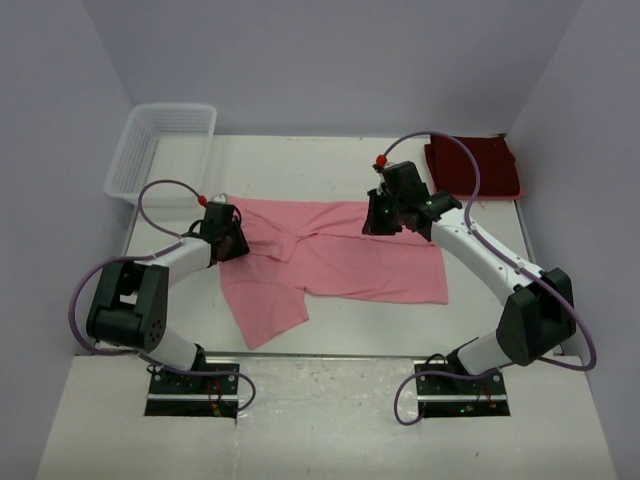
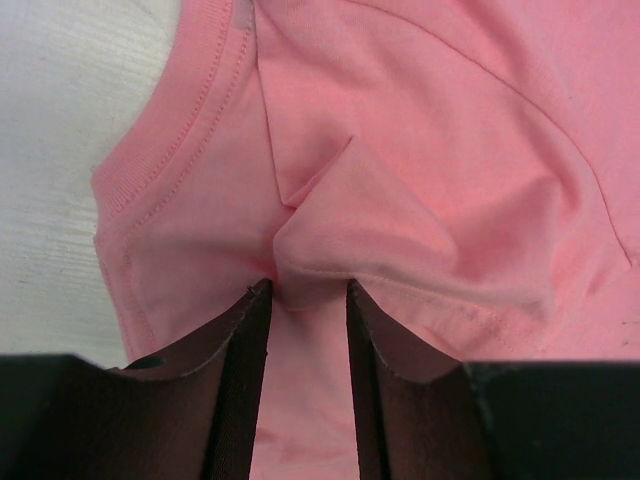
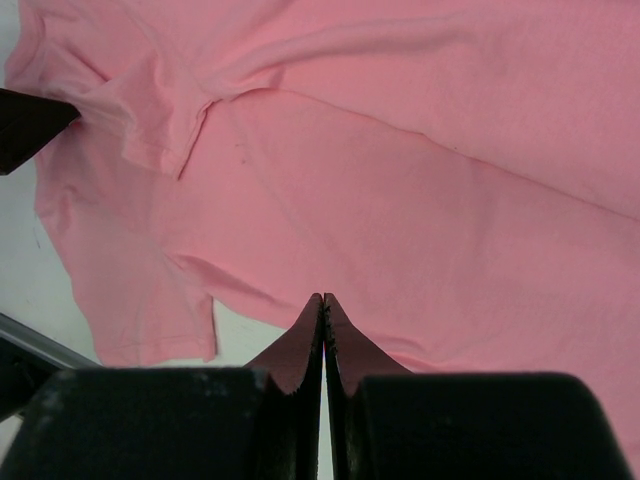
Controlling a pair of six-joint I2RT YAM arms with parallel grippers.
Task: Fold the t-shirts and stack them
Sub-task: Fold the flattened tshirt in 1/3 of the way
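The light pink t-shirt (image 1: 340, 262) lies spread across the middle of the table, one part hanging toward the front left. My left gripper (image 1: 228, 240) is at its left edge. In the left wrist view the gripper (image 2: 305, 290) is partly open around a bunched fold of the pink t-shirt (image 2: 420, 150) near the collar. My right gripper (image 1: 380, 215) is well above the shirt's right part. In the right wrist view its jaws (image 3: 322, 298) are shut on nothing, above the pink t-shirt (image 3: 420, 180). The dark maroon t-shirt (image 1: 475, 165) lies folded at the back right.
A white lattice basket (image 1: 160, 150) stands at the back left corner. Grey walls close the table at the back and sides. The table's front edge (image 1: 330, 352) runs just beyond the arm bases. The tip of my left gripper's finger (image 3: 30, 125) shows in the right wrist view.
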